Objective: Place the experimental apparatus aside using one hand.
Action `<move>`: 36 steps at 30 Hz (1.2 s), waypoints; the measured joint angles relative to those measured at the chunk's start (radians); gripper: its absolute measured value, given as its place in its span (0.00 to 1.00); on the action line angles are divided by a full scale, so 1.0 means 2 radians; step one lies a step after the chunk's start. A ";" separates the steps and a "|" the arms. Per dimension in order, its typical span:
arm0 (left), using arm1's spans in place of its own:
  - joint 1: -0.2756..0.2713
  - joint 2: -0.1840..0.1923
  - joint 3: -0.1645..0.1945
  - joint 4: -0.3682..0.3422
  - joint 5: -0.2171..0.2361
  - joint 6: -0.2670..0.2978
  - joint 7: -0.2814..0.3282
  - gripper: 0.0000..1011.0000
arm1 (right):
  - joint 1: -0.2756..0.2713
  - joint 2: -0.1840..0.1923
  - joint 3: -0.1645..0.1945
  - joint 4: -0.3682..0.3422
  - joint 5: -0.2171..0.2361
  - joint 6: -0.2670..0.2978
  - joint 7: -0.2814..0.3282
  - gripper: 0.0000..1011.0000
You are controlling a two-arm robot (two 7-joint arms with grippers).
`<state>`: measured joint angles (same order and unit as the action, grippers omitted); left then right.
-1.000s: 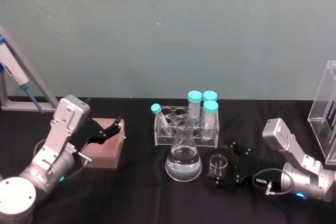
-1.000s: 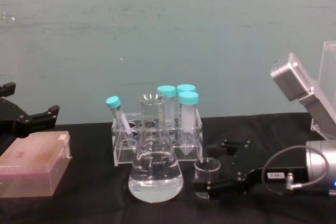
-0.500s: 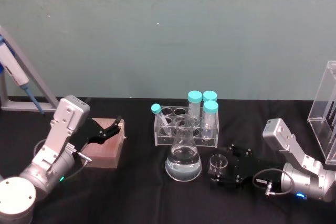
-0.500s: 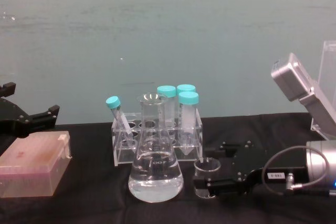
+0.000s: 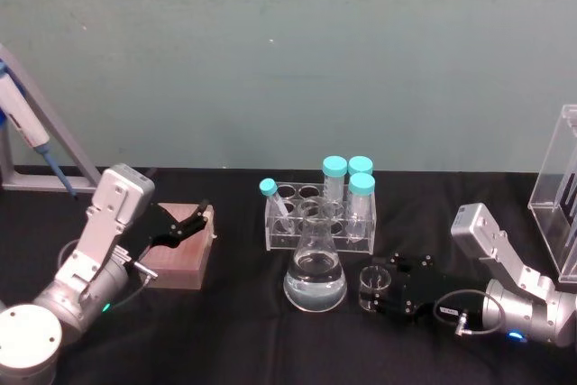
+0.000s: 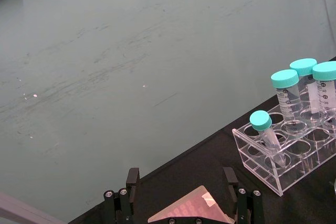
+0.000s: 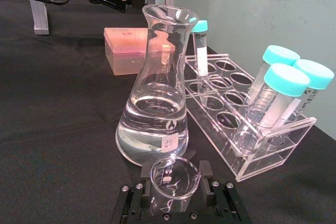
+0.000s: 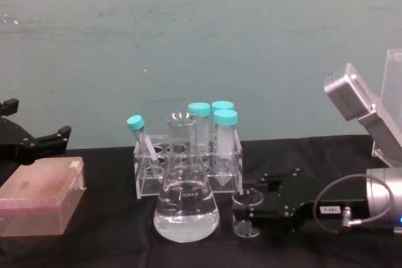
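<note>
A small glass beaker [image 5: 372,286] stands on the black table just right of the conical flask [image 5: 315,268], which holds clear liquid. My right gripper [image 5: 379,293] reaches in low from the right and is shut on the beaker [image 7: 174,179], one black finger [image 7: 142,170] pressed against each side. From the chest, the beaker [image 8: 247,213] sits between the fingers beside the flask [image 8: 186,205]. The tall clear acrylic stand [image 5: 559,191] is at the far right edge. My left gripper [image 5: 194,223] hangs open over a pink box at the left.
A clear tube rack [image 5: 320,218] with teal-capped tubes stands right behind the flask and beaker. The pink box [image 5: 180,254] lies at the left. A pipette on a metal stand [image 5: 27,132] is at the far left.
The right gripper's fingers have closed in from a wide stance onto the beaker. The left arm has not moved.
</note>
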<state>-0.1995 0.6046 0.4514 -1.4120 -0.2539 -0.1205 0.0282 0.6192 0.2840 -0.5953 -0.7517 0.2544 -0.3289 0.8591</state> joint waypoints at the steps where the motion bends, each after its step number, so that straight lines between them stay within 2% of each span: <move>1: 0.000 0.000 0.000 0.000 0.000 0.000 0.000 0.99 | 0.000 0.000 0.000 0.000 0.000 0.000 0.000 0.54; 12: 0.000 0.000 0.000 0.000 0.000 0.000 0.000 0.99 | -0.001 0.002 0.000 -0.003 -0.001 -0.001 -0.003 0.54; 22: 0.000 0.000 0.000 0.000 0.000 0.000 0.000 0.99 | -0.018 0.015 0.006 -0.038 -0.006 -0.002 -0.027 0.54; 29: 0.000 0.000 0.000 0.000 0.000 0.000 0.000 0.99 | -0.023 0.019 0.022 -0.049 -0.004 0.010 -0.057 0.54; 36: 0.000 0.000 0.000 0.000 0.000 0.000 0.000 0.99 | -0.018 0.017 0.045 -0.038 -0.003 0.022 -0.093 0.54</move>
<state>-0.1996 0.6047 0.4514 -1.4120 -0.2539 -0.1205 0.0283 0.5832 0.3175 -0.5052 -0.8272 0.2491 -0.2850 0.6728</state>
